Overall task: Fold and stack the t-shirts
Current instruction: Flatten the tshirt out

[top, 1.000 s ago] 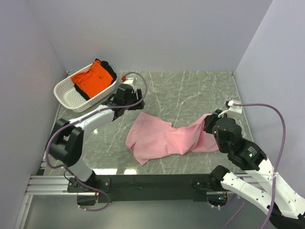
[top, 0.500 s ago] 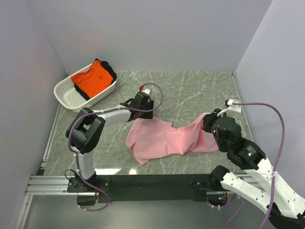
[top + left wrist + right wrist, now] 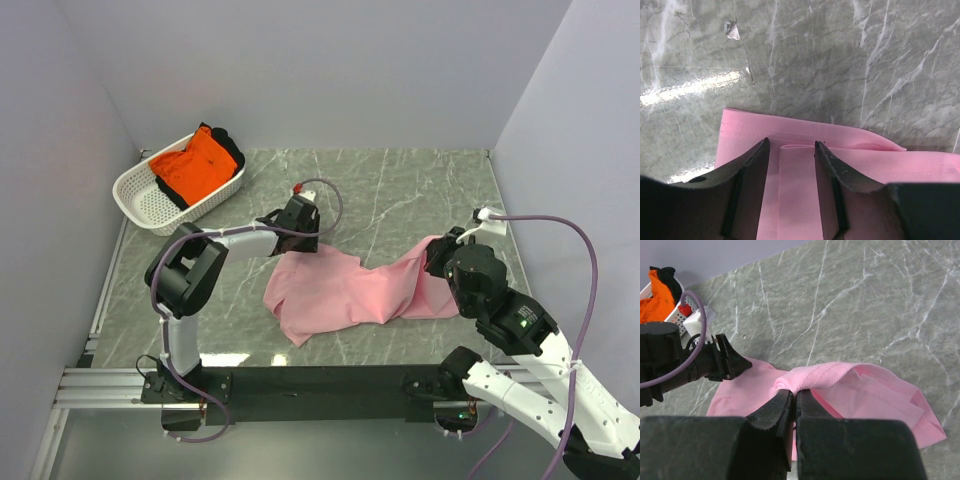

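The light pink t-shirt (image 3: 340, 290) lies crumpled on the marble table, stretched from centre to right. My right gripper (image 3: 437, 258) is shut on a bunched fold of the pink t-shirt (image 3: 812, 380) at its right end, holding it raised high. My left gripper (image 3: 302, 240) is open, its fingers (image 3: 752, 165) straddling the hem at the pink t-shirt's (image 3: 795, 190) far left corner, low over the fabric. The bright orange t-shirt (image 3: 195, 165) lies in the white basket (image 3: 140, 200) at the far left, and shows in the right wrist view (image 3: 655, 302) too.
A dark garment (image 3: 228, 145) lies under the orange one in the basket. Grey walls enclose the table on the left, back and right. The black rail (image 3: 300, 380) runs along the near edge.
My left arm came down to the pink shirt's far left corner and settled over the hem. The right gripper kept its hold and hardly moved.
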`<state>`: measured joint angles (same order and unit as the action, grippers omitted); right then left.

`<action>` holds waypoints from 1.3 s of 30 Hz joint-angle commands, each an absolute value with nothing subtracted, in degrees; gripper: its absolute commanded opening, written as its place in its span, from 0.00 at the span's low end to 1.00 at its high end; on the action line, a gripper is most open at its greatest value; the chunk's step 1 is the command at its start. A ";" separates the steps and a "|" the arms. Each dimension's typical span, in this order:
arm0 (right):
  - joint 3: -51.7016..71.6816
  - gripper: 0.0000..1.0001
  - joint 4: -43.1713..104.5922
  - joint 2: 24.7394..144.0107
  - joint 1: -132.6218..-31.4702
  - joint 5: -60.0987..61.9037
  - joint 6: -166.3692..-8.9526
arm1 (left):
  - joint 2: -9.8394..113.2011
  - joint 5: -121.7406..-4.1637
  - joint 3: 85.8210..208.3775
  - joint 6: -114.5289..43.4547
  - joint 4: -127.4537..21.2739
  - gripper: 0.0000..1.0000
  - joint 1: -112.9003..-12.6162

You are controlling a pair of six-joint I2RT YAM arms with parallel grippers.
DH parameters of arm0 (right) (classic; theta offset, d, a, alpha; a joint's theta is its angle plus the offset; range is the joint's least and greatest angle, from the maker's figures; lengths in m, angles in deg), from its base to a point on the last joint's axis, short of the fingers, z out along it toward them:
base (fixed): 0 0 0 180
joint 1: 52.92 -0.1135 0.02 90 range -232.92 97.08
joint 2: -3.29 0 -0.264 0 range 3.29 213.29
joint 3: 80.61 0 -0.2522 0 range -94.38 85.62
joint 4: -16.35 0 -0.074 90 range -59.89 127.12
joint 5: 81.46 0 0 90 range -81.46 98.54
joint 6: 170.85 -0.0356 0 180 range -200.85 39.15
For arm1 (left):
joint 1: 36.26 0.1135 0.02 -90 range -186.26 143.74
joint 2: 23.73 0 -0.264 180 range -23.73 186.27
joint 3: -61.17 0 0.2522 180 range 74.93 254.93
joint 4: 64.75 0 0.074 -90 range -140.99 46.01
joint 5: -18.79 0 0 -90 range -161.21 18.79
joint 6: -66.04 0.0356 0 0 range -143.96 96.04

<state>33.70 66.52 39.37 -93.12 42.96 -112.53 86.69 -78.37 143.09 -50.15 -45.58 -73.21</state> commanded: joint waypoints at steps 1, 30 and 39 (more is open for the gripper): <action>34.38 0.00 63.69 39.33 -92.56 43.08 -112.57 | 86.75 -78.51 143.75 -49.80 -46.33 0.47 -73.61; 35.96 0.00 61.50 40.29 -88.96 41.42 -110.47 | 80.79 -83.86 140.59 -49.71 -46.59 0.00 -74.76; 32.99 0.00 56.75 45.21 -76.83 31.67 -104.23 | 55.22 -93.53 137.42 -48.66 -43.17 0.00 -71.68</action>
<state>36.02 61.36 43.65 -79.27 35.57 -107.52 64.22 -88.36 137.58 -49.67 -42.67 -73.51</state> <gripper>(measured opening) 0.021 0.012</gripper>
